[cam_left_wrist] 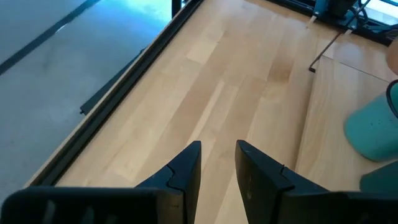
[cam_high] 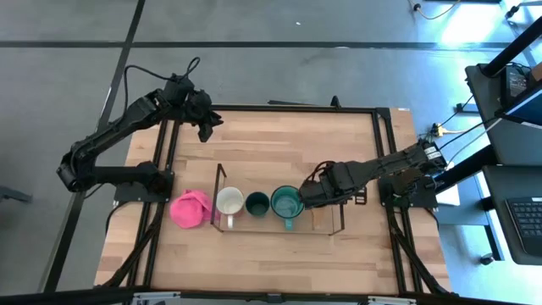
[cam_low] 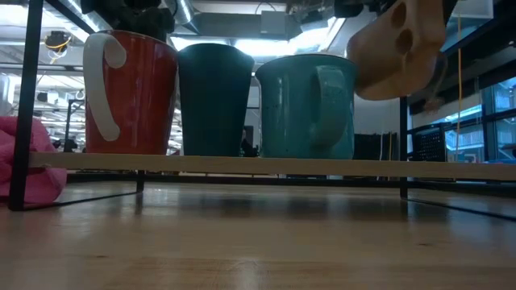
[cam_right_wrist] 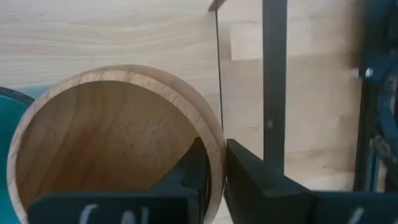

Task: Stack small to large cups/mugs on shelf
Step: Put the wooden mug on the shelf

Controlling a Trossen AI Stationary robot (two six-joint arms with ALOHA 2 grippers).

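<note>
The wooden table (cam_high: 279,144) fills the middle of the floor, black framing down both sides. On its near half sits the wire shelf (cam_high: 222,174), a low black rack with a pale board running through it.

The left arm is parked up at the table's far left corner, its claw (cam_left_wrist: 217,163) hanging over bare boards with the fingers a narrow gap apart and nothing between them.

The right arm reaches in from the right edge toward the shelf's right end. Its claw (cam_right_wrist: 214,168) is pinched on the rim of the wooden cup (cam_right_wrist: 118,134), one finger inside the bowl and one outside, holding it up off the shelf board beside the right end frame. From table height the cup (cam_low: 399,48) hangs tilted, above and just to the right of the teal mug.

Along the shelf, from the right: the teal mug (cam_high: 286,203), handle toward the table's near edge; then the small dark green cup (cam_high: 257,203) close beside it; then the white-rimmed mug (cam_high: 229,202) at the left end.

Just outside the shelf's left frame lies a pink lumpy thing (cam_high: 190,208).
</note>
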